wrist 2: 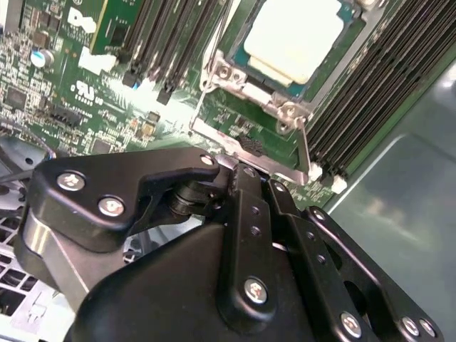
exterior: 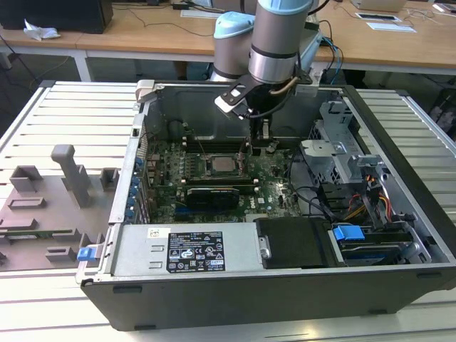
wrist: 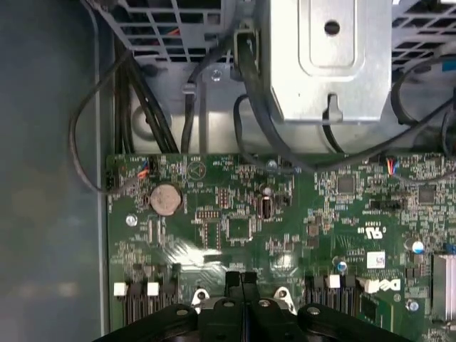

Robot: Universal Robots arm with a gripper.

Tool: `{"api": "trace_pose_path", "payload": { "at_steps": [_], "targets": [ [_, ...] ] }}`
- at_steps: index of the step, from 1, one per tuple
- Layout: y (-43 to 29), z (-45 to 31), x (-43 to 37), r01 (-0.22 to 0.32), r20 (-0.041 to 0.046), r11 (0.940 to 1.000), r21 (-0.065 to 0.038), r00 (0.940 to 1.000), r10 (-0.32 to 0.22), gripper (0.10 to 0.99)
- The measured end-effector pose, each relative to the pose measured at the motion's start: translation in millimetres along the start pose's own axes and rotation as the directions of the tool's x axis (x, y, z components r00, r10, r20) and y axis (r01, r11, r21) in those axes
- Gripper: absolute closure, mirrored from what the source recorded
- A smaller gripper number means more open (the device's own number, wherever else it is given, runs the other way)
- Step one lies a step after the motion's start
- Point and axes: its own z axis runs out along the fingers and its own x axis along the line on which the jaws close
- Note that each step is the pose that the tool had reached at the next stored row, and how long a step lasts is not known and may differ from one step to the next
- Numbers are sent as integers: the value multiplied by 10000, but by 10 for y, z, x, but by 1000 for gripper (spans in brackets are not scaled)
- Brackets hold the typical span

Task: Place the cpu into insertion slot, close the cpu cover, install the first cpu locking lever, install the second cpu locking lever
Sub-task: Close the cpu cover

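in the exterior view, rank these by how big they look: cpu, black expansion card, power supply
1. power supply, largest by far
2. black expansion card
3. cpu, smallest
The power supply looks nearer the camera, but the gaps seem too wide for that to change the order.

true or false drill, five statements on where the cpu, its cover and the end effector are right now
1. The small silver-grey square cpu lies on the green motherboard. True.
2. The black end effector holds the cpu up above the dark grey computer case. False: it hangs low inside the case, beside the cpu, which lies on the board.
3. The thin silvery cpu cover stands open beside the cpu. True.
4. The case has its side panel on. False: it is open, its inside showing.
5. A round silver coin battery sits on the motherboard. True.
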Motion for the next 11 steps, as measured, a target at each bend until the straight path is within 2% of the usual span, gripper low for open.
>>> {"api": "trace_pose_path", "payload": {
  "at_steps": [3, 6, 11],
  "targets": [
    [-51, -27, -2, -1, 0, 10000, -61, 10000, 1, 980],
    [-71, -106, -4, -2, -1, 9999, -107, 10000, 2, 980],
    [-149, -117, -6, -3, -2, 9999, -137, 10000, 3, 980]
  ]
}}
